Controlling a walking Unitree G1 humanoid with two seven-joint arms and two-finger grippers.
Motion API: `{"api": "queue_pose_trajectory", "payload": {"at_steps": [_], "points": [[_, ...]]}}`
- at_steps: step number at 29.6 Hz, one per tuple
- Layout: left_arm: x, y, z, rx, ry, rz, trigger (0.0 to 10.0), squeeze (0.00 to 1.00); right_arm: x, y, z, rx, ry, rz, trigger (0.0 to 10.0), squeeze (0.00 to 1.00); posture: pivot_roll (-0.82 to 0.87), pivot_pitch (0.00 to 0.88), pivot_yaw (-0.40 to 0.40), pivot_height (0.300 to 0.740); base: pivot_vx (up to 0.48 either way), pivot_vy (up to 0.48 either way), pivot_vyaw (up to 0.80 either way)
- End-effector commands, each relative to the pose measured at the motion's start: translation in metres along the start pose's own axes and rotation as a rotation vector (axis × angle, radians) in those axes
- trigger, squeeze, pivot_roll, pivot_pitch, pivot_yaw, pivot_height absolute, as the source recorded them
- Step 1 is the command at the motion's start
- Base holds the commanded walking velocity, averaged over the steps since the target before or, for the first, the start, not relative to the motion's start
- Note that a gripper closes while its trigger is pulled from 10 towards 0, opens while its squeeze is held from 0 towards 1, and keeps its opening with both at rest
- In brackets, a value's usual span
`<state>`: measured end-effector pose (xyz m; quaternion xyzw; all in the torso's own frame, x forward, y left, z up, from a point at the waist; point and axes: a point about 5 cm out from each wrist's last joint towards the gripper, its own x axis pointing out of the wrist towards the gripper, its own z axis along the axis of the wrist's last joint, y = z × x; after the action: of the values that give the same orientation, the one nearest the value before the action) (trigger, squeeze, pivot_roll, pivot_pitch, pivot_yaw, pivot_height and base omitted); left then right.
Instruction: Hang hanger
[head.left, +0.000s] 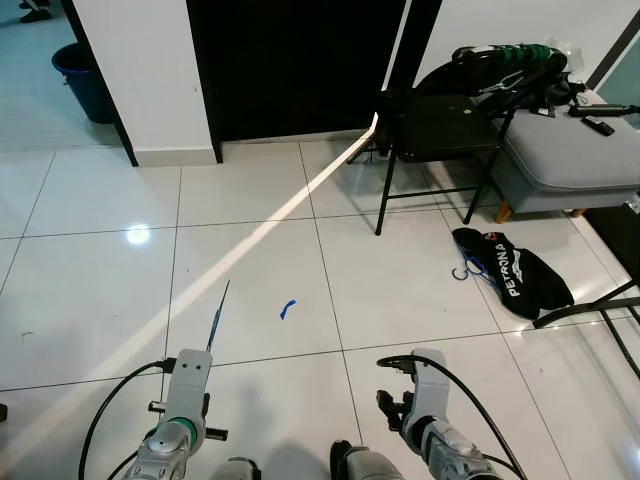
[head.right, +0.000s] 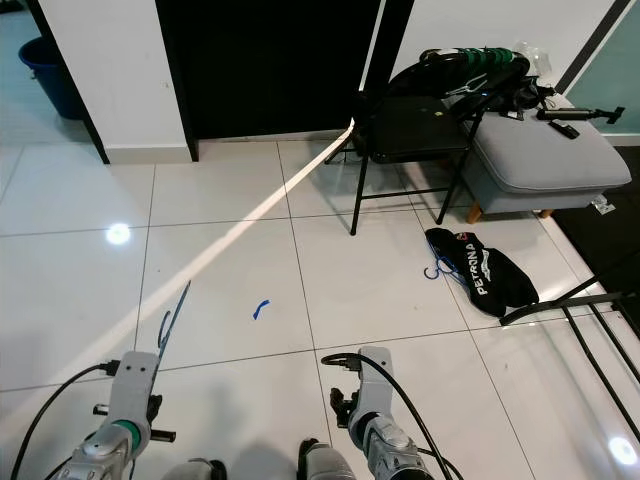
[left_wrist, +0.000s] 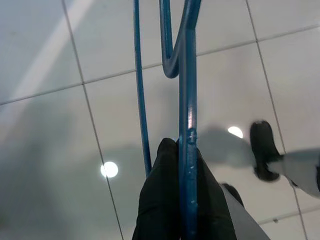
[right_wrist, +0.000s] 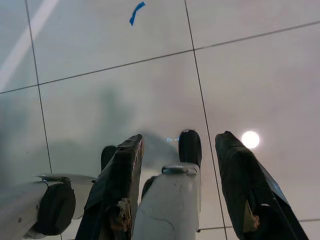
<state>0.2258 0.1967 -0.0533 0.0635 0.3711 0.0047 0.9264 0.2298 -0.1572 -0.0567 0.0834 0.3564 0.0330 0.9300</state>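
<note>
My left gripper (left_wrist: 181, 150) is shut on a blue wire hanger (left_wrist: 187, 100); its bar runs out between the black fingers. In the left eye view the hanger (head.left: 217, 318) points forward and up from my left arm, low over the white tile floor. My right gripper (right_wrist: 180, 140) is open, with nothing between its fingers (right_wrist: 120, 185), and hangs low at the right (head.left: 395, 365). Another blue hanger (head.left: 468, 270) lies on the floor against a black Petronas garment (head.left: 515, 275).
A black folding chair (head.left: 440, 130) with clothes and hangers piled on its back (head.left: 500, 62) stands at the far right, beside a grey upholstered seat (head.left: 570, 160). Black rack legs (head.left: 600, 310) cross the right edge. A blue tape mark (head.left: 288, 308) lies ahead. A blue bin (head.left: 85, 80) sits far left.
</note>
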Motion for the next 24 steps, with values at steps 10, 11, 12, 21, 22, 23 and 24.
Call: {"api": "queue_pose_trajectory", "payload": {"at_steps": [10, 11, 12, 21, 22, 23, 24], "points": [[-0.007, 0.006, -0.029, 0.056, 0.096, -0.010, 10.0, 0.00, -0.006, 0.001, -0.020, 0.034, 0.028, -0.022, 10.0, 0.00, 0.04, 0.087, 0.046, 0.740, 0.000, 0.000, 0.00], [-0.007, 0.006, -0.029, 0.056, 0.096, -0.010, 10.0, 0.00, -0.006, 0.001, -0.020, 0.034, 0.028, -0.022, 10.0, 0.00, 0.04, 0.087, 0.046, 0.740, 0.000, 0.000, 0.00], [-0.007, 0.008, -0.030, 0.052, 0.097, -0.002, 10.0, 0.00, -0.006, 0.002, -0.020, 0.034, 0.026, -0.017, 10.0, 0.00, 0.05, 0.089, 0.042, 0.740, 0.000, 0.000, 0.00], [-0.008, 0.012, -0.032, 0.065, 0.106, 0.025, 10.0, 0.00, -0.005, 0.006, -0.023, 0.006, 0.057, 0.008, 10.0, 0.00, 0.06, 0.114, 0.028, 0.740, 0.000, 0.000, 0.00], [-0.008, 0.009, -0.034, 0.063, 0.110, 0.012, 10.0, 0.00, -0.006, 0.008, -0.024, 0.002, 0.054, 0.034, 10.0, 0.00, 0.06, 0.117, 0.029, 0.740, 0.000, 0.000, 0.00], [-0.008, 0.009, -0.034, 0.063, 0.110, 0.012, 10.0, 0.00, -0.006, 0.008, -0.024, 0.002, 0.054, 0.034, 10.0, 0.00, 0.06, 0.117, 0.029, 0.740, 0.000, 0.000, 0.00], [-0.008, 0.008, -0.035, 0.063, 0.110, 0.008, 10.0, 0.00, -0.006, 0.008, -0.024, 0.002, 0.052, 0.040, 10.0, 0.00, 0.06, 0.117, 0.029, 0.740, 0.000, 0.000, 0.00]]}}
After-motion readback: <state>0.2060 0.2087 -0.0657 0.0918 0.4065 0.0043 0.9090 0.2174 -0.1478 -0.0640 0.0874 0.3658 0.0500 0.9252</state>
